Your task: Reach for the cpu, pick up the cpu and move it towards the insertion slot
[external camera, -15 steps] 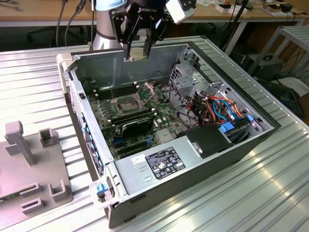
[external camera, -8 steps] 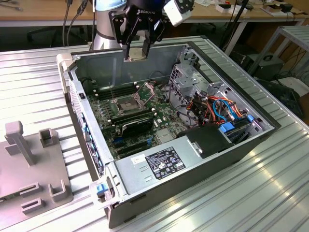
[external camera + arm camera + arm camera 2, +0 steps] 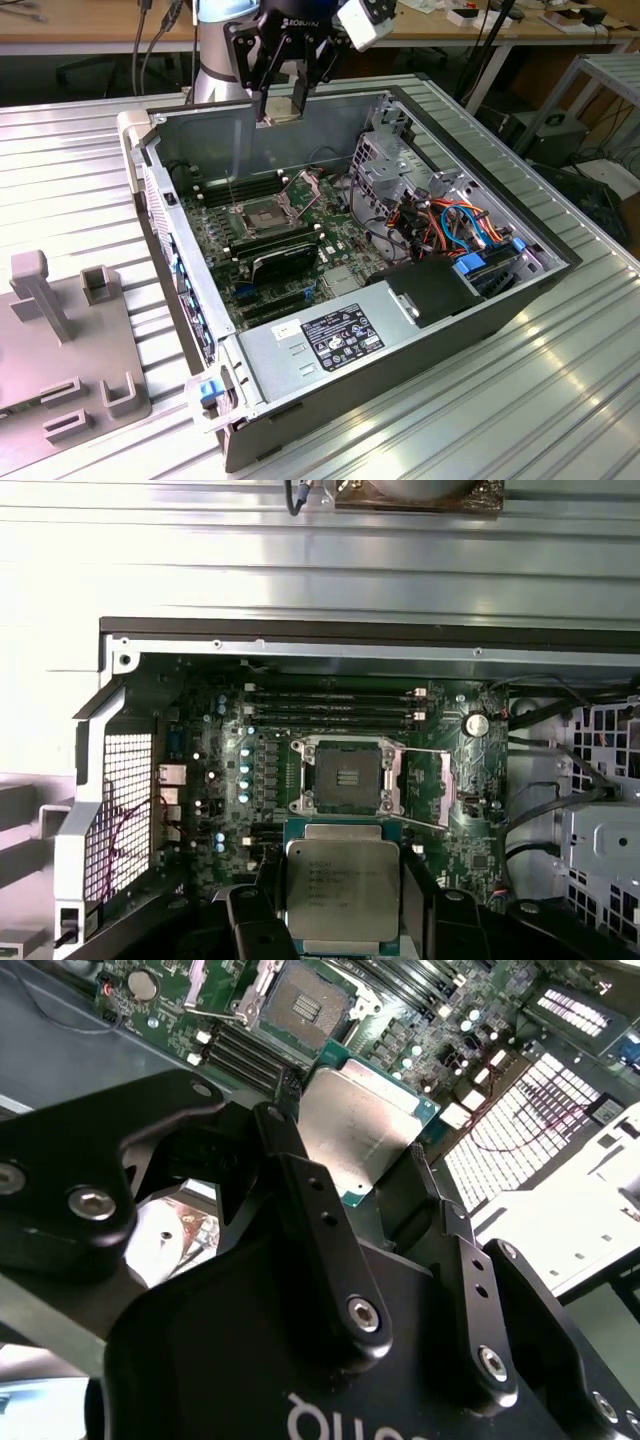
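The pincer [image 3: 287, 100], top centre of the exterior view, grips the cpu [image 3: 342, 895] by its edges, flat, above the slot [image 3: 348, 776].

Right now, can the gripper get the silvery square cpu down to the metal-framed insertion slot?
Probably yes: the gripper holds the cpu above the open case, and the insertion slot lies uncovered below, nothing between them.

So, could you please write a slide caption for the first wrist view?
Tool holding the square silver-lidded cpu above the open, metal-framed insertion slot on the green motherboard.
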